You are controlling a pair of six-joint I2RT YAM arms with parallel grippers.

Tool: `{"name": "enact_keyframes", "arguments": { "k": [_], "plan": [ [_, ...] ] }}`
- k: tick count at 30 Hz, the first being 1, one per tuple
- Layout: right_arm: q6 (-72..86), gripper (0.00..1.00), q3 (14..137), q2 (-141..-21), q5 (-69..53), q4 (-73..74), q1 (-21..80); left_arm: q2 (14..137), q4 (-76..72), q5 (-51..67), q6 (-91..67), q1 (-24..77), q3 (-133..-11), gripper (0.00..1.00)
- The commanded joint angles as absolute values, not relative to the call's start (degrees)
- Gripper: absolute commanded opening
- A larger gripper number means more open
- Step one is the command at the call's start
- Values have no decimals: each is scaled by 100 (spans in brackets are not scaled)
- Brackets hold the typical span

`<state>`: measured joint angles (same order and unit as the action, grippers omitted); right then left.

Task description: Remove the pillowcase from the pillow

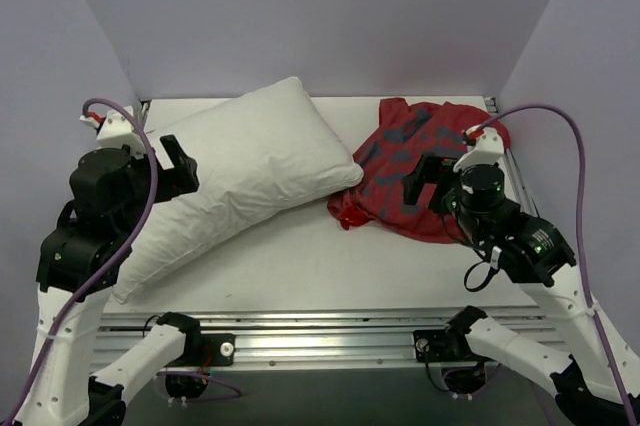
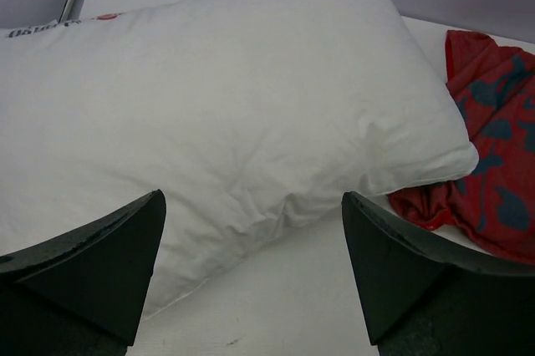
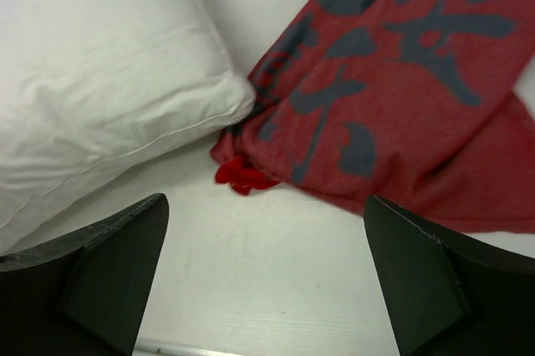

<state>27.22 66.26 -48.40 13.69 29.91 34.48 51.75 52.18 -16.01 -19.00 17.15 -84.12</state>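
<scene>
- At the near edge, a metal rail [image 1: 330, 331] runs across the front of the white table [image 1: 300, 256], with the 2 arm bases bolted along it.
- A purple cable [image 1: 572, 146] loops along each arm.
- The left gripper [image 2: 252, 195] hangs above the left part of the pillow [image 1: 250, 161]. Its 2 fingers are spread wide and nothing is pinched between them. They do not touch the white fabric.
- The right gripper [image 3: 266, 198] hovers over the near-right part of the table, at the near edge of the pillowcase [image 1: 420, 161]. Its fingers are also far apart and have hold of nothing. Its wrist view shows bare table top between them.
- The pillow lies bare on the left half of the table, set diagonally from the near-left corner toward the far middle, plump and lightly creased.
- The pillowcase is fully off the pillow. It lies crumpled in a loose heap on the right half of the table, red with dark grey brush-stroke marks facing up.
- The right corner of the pillow touches the left edge of the pillowcase, and a small red fold pokes out just below that corner.
- Plain pale walls [image 1: 320, 16] close in the far side and both ends of the table.
</scene>
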Motion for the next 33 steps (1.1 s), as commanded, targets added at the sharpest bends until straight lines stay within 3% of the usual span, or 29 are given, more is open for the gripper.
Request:
{"name": "enact_keyframes", "arguments": {
  "k": [1,10,20,33],
  "plan": [
    [2216,97,7285,-4879,3126,3752,3419,4967,5966,-1432,-1846,1687,-8814,94],
    [1529,100,7304,-3165,4657,3585,3436,3535,6372,-2353,-1837,1696,-9132,94],
    [1204,100,6873,-1478,5062,3173,3542,2119,5757,-3120,-1617,1696,-8025,94],
    [1327,100,6785,-1187,5265,3419,3832,1881,5695,-3296,-1687,1696,-7603,94]
  ]
}}
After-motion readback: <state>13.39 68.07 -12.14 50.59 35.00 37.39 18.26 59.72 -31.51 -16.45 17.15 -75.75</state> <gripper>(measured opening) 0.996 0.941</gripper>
